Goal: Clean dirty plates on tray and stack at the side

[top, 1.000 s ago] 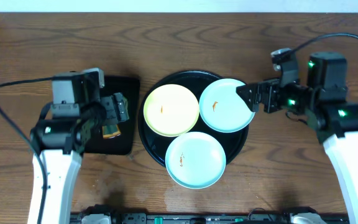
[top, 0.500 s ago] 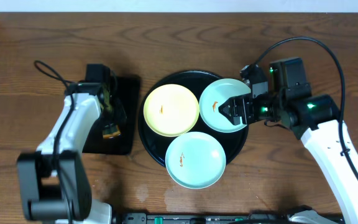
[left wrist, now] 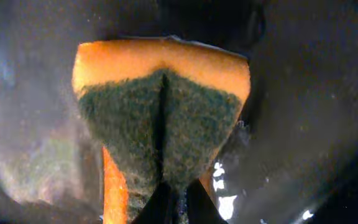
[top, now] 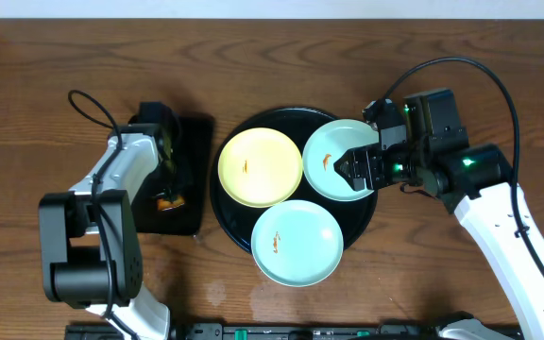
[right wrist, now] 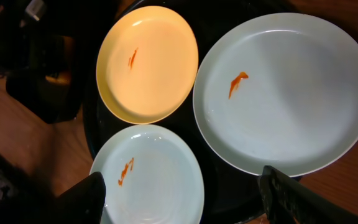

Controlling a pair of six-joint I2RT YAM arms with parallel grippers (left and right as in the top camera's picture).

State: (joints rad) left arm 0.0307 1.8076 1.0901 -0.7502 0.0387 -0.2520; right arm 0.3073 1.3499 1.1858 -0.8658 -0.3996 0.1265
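The round black tray (top: pixel 281 111) holds three plates, each with an orange smear: a yellow plate (top: pixel 260 166), a mint plate (top: pixel 329 170) at the upper right and a mint plate (top: pixel 296 242) at the front. My right gripper (top: pixel 352 168) hangs open above the upper-right mint plate, touching nothing. In the right wrist view its open gripper (right wrist: pixel 182 186) frames the yellow plate (right wrist: pixel 148 62) and both mint plates (right wrist: pixel 288 93) (right wrist: pixel 151 177). My left gripper (left wrist: pixel 178 202) is shut on an orange-and-green sponge (left wrist: pixel 160 118) on the small rectangular tray (top: pixel 189 142).
The rectangular black tray lies left of the round tray, with my left arm (top: pixel 121 175) and its cable (top: pixel 88 104) over it. The right arm (top: pixel 499 217) reaches in from the right. Brown wooden table (top: pixel 281 57) surrounds both trays.
My left gripper has closed on the sponge. The right gripper moved left from the tray's edge to above the upper-right mint plate, then held still.
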